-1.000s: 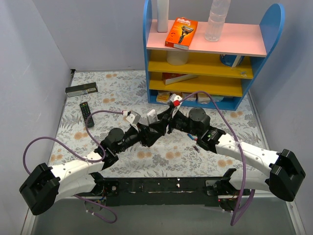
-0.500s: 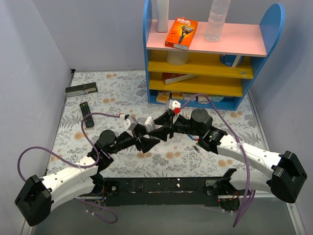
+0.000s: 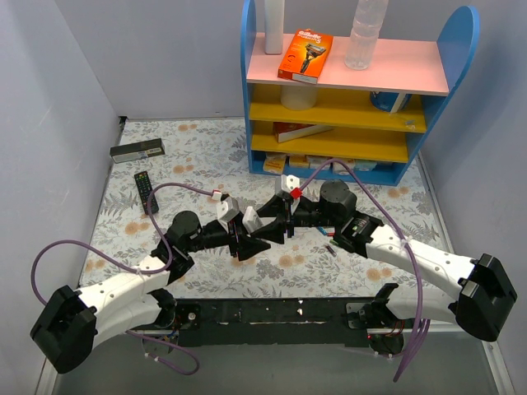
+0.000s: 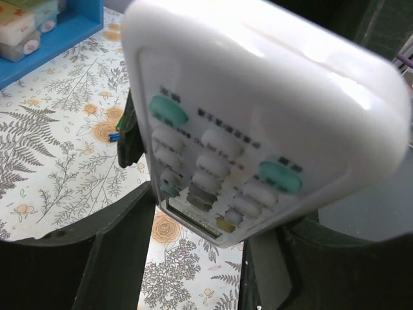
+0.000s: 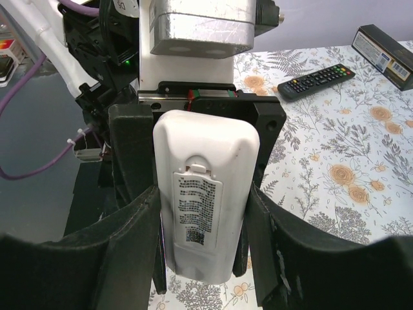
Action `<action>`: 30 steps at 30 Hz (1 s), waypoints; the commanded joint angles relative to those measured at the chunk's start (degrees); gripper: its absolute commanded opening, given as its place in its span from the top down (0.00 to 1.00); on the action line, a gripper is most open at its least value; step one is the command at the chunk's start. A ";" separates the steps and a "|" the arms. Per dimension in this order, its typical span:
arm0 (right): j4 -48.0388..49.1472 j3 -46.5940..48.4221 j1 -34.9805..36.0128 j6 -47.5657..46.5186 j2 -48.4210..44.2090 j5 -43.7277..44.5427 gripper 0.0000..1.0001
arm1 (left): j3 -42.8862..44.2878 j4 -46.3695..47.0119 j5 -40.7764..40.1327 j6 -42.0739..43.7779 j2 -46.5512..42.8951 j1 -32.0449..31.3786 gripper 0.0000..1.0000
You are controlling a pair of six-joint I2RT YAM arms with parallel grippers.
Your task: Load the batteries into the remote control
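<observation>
The white remote control (image 5: 206, 194) hangs in the air between both arms, above the flowered table. My right gripper (image 5: 203, 194) is shut on its lower sides, and the closed back cover with its printed label faces that camera. In the left wrist view the button face (image 4: 245, 129) fills the picture. My left gripper (image 4: 206, 216) is closing on the other end, its fingers (image 5: 132, 152) around both edges. From above, the remote control (image 3: 250, 219) sits between the left gripper (image 3: 249, 234) and the right gripper (image 3: 276, 224). Small batteries (image 3: 330, 245) lie on the table under the right forearm; one blue battery (image 4: 114, 136) shows past the remote.
A black remote (image 3: 146, 191) and a long dark box (image 3: 137, 151) lie at the far left. A blue shelf unit (image 3: 255, 99) stands at the back with an orange box (image 3: 305, 55) and a bottle (image 3: 365, 33) on top. Purple cables loop off both arms.
The left arm drew back towards the near left, then came forward again to the remote. The right gripper kept its hold and shifted slightly towards the near side.
</observation>
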 commanded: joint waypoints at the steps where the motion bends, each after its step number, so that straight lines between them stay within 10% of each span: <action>1: -0.15 2.97 -0.11 -2.45 -0.50 -2.07 0.99 | 2.97 0.97 3.54 0.17 1.19 0.35 0.47; 6: -2.18 3.85 -0.11 -4.22 0.03 -2.33 0.99 | 3.06 0.97 3.11 0.26 1.19 0.35 0.62; 11: -2.79 4.37 -0.11 -4.31 0.65 -2.42 0.99 | 2.88 0.44 2.14 0.61 1.11 0.35 1.00; 15: -3.06 4.73 -0.11 -4.31 0.65 -1.98 0.88 | 2.01 0.79 -0.84 0.70 0.05 0.35 1.00; 19: -4.28 5.51 -0.11 -3.18 0.12 0.04 0.37 | 1.31 -0.26 -4.97 1.66 -0.65 0.26 1.00; 30: -7.97 9.38 -0.11 10.94 -3.22 19.92 0.15 | 0.86 -3.07 -15.34 5.35 -1.44 0.35 1.00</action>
